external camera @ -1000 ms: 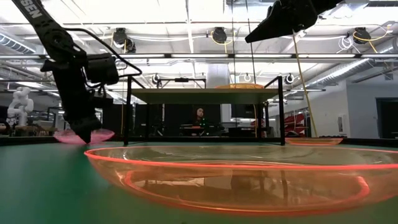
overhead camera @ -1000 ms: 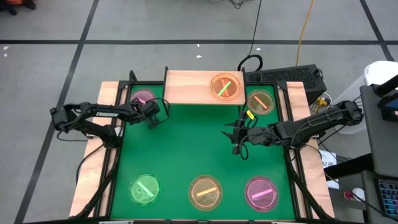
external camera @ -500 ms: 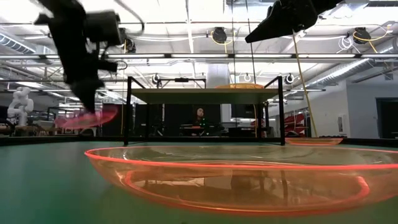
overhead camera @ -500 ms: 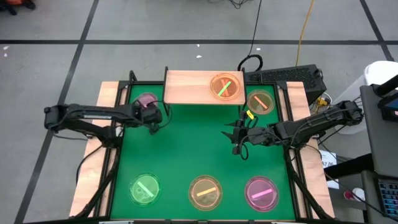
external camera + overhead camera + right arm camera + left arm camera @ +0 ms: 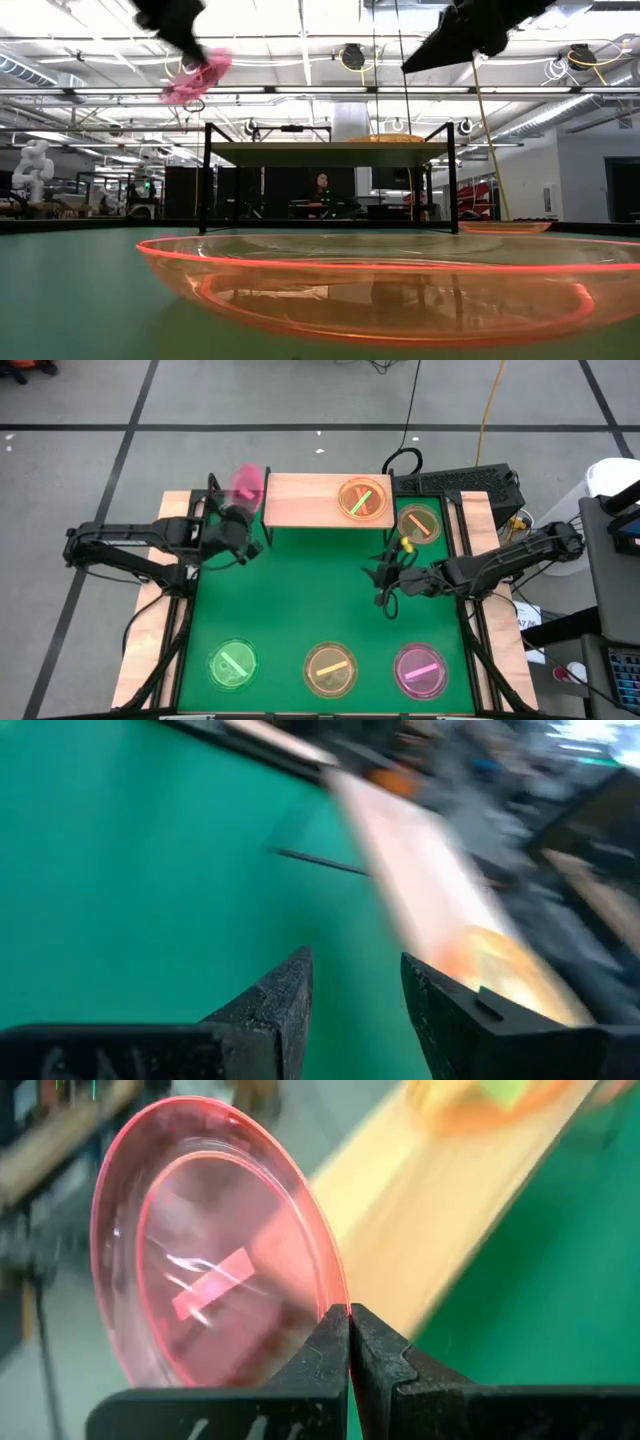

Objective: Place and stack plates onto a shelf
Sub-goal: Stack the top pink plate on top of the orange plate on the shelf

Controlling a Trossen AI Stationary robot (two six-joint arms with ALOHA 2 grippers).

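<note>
Bare shelf (image 5: 300, 500) end beside lifted pink plate (image 5: 246, 482), left fingers (image 5: 335, 1342) clamped on rim; right fingers (image 5: 285, 992) apart.

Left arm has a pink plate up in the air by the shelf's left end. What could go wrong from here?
1. The left pincer pinches the pink plate only at its rim, and the plate hangs tilted; it may slip or swing.
2. The plate is beside the shelf's left edge and above the board, so it could clip the board or a leg on the way down.
3. The shelf already holds an orange plate stack on its right; a push across could nudge it.
</note>
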